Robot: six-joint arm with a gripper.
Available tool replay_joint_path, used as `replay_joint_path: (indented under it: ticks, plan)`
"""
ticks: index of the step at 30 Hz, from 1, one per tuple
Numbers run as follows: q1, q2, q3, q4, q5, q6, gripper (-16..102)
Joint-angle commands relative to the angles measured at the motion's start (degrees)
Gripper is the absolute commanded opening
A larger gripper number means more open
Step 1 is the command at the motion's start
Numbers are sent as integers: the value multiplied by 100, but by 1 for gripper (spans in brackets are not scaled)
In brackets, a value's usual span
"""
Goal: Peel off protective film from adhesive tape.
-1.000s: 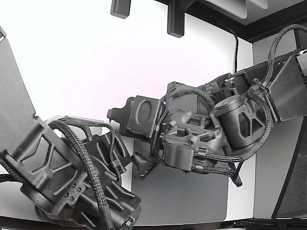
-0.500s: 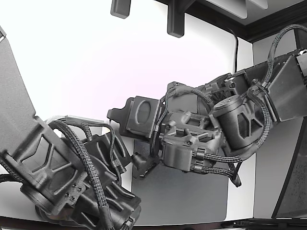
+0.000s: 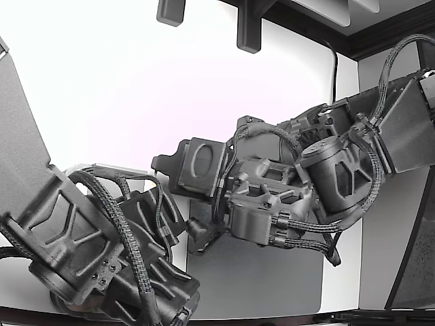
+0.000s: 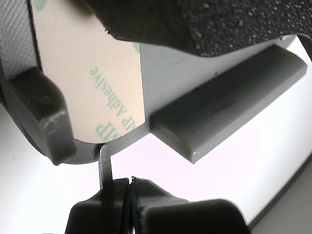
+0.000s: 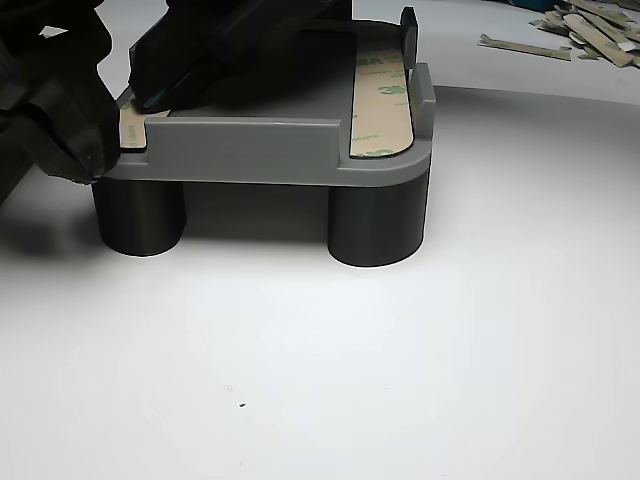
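Note:
The wrist view shows a tan protective film (image 4: 92, 73) with green "Adhesive" lettering, lying on tape stuck to a grey printed part (image 4: 224, 112). My gripper (image 4: 129, 187) sits just off the film's rounded end with its jaws shut together. A thin grey strip (image 4: 104, 165) stands from one fingertip up to the film's edge; I cannot tell if it is pinched. In the other view the part (image 5: 260, 150) rests on dark round posts. One filmed tape strip (image 5: 385, 100) lies along its right side and another (image 5: 130, 125) at its left end under black arm parts.
A second black arm (image 3: 88, 251) fills the exterior view's lower left, close to the working arm (image 3: 272, 204) over a grey mat (image 3: 272, 285). Several loose tan film strips (image 5: 580, 25) lie at the back right of the white table (image 5: 400, 380) in the other view.
The working arm's wrist has crept slightly toward the exterior view's left. The second arm has not moved.

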Motion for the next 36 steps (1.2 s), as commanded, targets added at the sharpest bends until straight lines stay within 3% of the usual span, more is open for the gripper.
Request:
replay_joint_path:
  ticks: [1, 36]
  plan:
    - [-35, 70, -123, -44, 35, 9, -11]
    - [26, 26, -158, -88, 123, 18, -11]
